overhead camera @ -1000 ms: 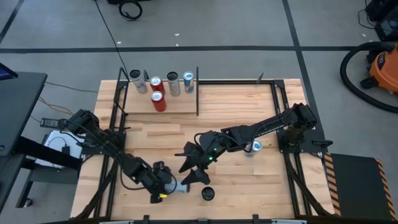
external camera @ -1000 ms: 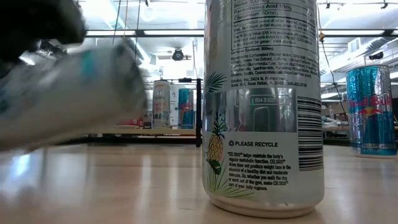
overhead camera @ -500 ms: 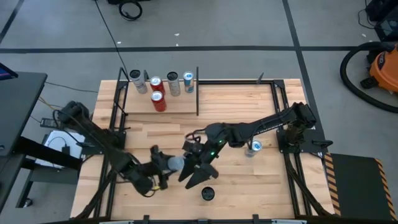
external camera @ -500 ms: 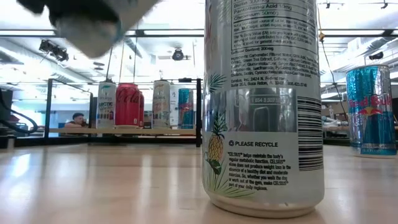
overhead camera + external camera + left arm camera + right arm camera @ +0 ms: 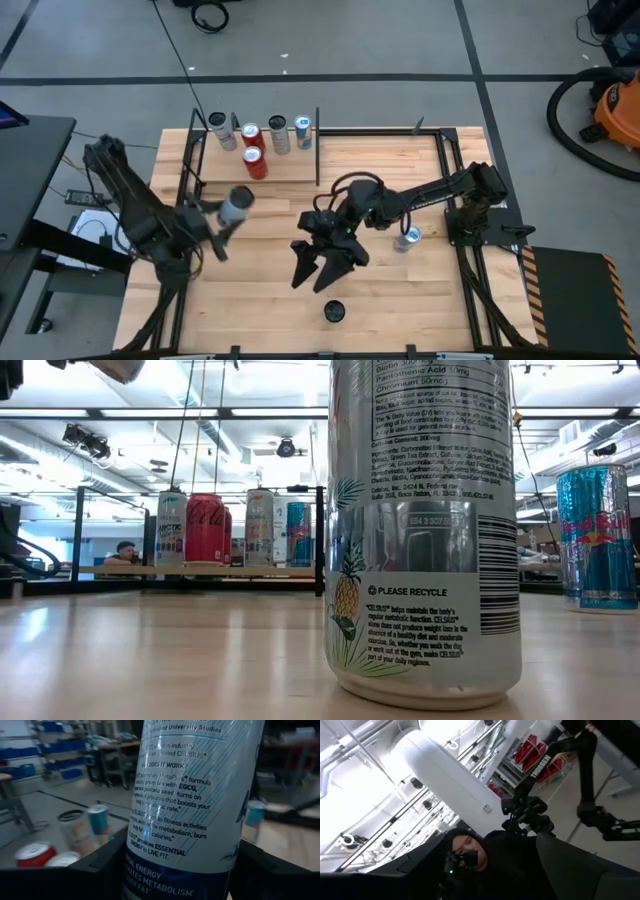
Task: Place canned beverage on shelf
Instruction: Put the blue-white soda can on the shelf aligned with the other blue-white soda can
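A silver-and-blue canned beverage hangs in the air over the table's left side, with my left gripper shut on it. In the left wrist view the can fills the frame between the two dark fingers. The shelf stands at the table's far left and bears several cans on their bases. My right gripper hovers open over the table's middle. Nothing is between its fingers, and its wrist view looks up at the ceiling. My left gripper pinches the can's lower body between its two fingers, one on each side of the round wall. The fingers come in about level from the table's left side and lie across the can. The can is lifted clear of the table, tilted with its top toward the shelf.
A tall silver can with a pineapple print stands near the front edge. A blue-and-silver can stands at the right, under my right arm. Black frame rails run along the table's sides. A person sits in the room behind.
My left gripper has risen from the near edge and swung toward the table's left and far side, tipping from pointing down to about level. The can has gone with it, lifted clear of the table. My right gripper has tipped upward and risen a little.
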`<state>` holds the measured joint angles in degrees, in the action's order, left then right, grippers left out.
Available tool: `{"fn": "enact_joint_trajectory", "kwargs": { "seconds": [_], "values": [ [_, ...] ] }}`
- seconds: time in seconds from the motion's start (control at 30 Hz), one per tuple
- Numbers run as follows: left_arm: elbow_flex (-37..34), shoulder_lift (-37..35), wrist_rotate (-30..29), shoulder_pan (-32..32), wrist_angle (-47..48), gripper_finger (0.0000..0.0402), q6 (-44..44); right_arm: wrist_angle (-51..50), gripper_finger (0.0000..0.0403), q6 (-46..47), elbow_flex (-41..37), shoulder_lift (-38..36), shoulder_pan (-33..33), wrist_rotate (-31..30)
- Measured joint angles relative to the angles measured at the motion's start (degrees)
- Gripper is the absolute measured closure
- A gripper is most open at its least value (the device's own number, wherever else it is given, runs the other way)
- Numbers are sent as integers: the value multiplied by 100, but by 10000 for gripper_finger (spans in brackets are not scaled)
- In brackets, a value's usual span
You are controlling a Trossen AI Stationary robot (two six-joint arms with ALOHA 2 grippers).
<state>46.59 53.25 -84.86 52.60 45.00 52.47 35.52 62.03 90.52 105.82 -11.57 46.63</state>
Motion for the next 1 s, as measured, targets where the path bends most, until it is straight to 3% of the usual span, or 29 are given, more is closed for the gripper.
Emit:
{"fn": "enact_joint_trajectory", "kwargs": {
  "seconds": [0.53, 0.7, 1.0],
  "values": [
    [0, -171, -389, -685, 3858, 138, 3427, 1, 89, 182, 0, -9, 476, 405],
    [2, -355, -420, -874, 4476, 138, 3859, 2, 89, 258, 0, -9, 491, 590],
    [2, -1024, -518, -1064, 4501, 138, 3572, 86, 89, 468, 0, -15, 612, 873]
  ]
}}
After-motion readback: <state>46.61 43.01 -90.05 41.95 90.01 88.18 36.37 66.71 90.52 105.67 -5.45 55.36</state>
